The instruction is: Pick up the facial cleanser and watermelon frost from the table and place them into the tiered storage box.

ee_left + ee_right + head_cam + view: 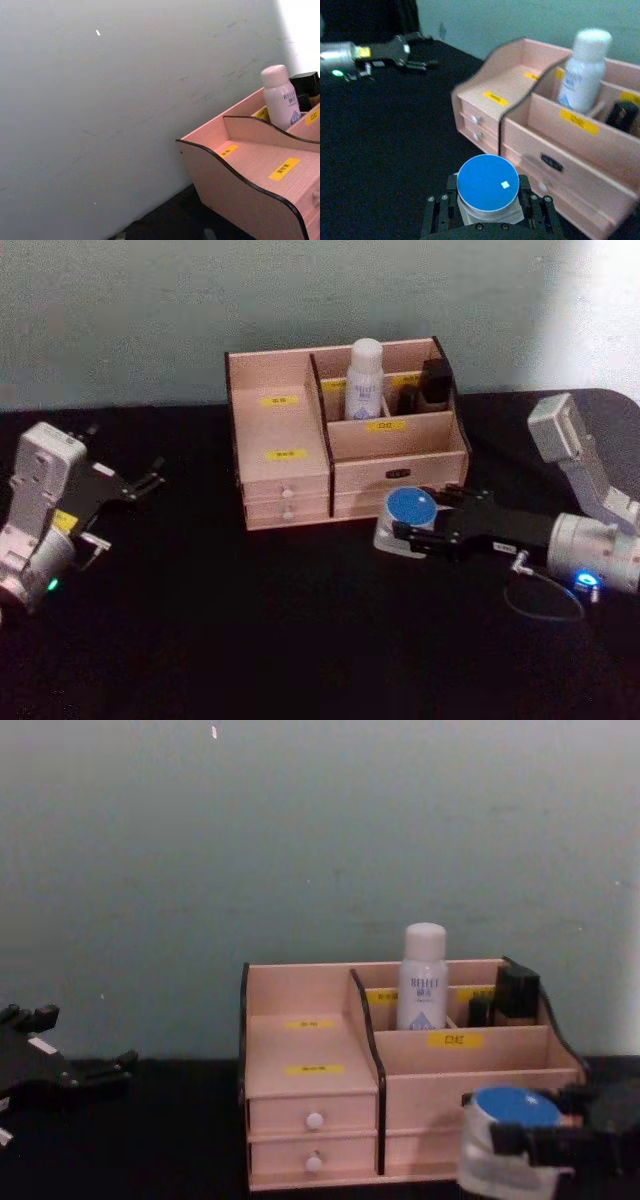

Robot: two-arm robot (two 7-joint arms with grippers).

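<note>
From the head, the pale pink wooden tiered storage box (285,490) stands at twelve o'clock on the black table (250,640). My right pincer (418,525) lies at four o'clock from it, clamped on the short round jar with a blue lid (410,505). I judge this jar to be the watermelon frost. I hold it by its sides so the lid stays up for the lift over the front wall. A white bottle with a pale cap (365,380), likely the facial cleanser, stands upright in a rear compartment. My left pincer (150,480) is parked at nine o'clock, jaws apart and empty, well clear of the work.

From my left wrist, I see the box's (240,165) dark-edged stepped side and the bottle (280,97) behind a divider.

From my right wrist, the jar (486,182) sits squarely between my black fingers (437,210), with the drawers just beyond it.

From the chest, the jar (505,1105) is at five o'clock of the box (310,1070), low against its front. It must rise above that wall before it goes in.
</note>
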